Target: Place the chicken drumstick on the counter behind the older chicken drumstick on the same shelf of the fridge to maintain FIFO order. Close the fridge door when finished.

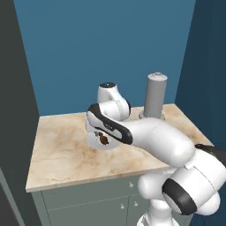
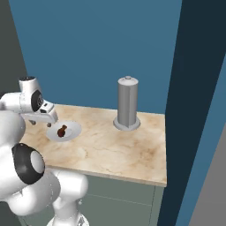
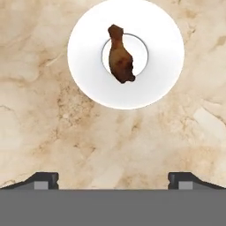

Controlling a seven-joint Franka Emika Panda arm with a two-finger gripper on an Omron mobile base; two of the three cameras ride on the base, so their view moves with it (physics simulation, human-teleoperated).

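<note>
The chicken drumstick (image 3: 120, 54), small and dark brown, lies in the middle of a white plate (image 3: 159, 79) on the beige marble counter (image 3: 66, 132). My gripper (image 3: 114, 178) hovers above the counter just beside the plate, open, with nothing between its fingertips. From the right base view the gripper (image 2: 49, 122) hangs just left of the drumstick (image 2: 62, 130) and plate (image 2: 76, 128). In the left base view my forearm covers most of the plate (image 1: 93, 142), and the drumstick (image 1: 104, 140) peeks out under it. The fridge, its shelf and its door are out of view.
A tall grey cylinder canister (image 2: 127, 104) stands at the back of the counter (image 2: 123, 154), right of the plate. A dark grey upright panel (image 1: 13, 110) borders the counter's left end. Blue walls close the back and right. Grey-green cabinet fronts (image 1: 88, 198) sit below.
</note>
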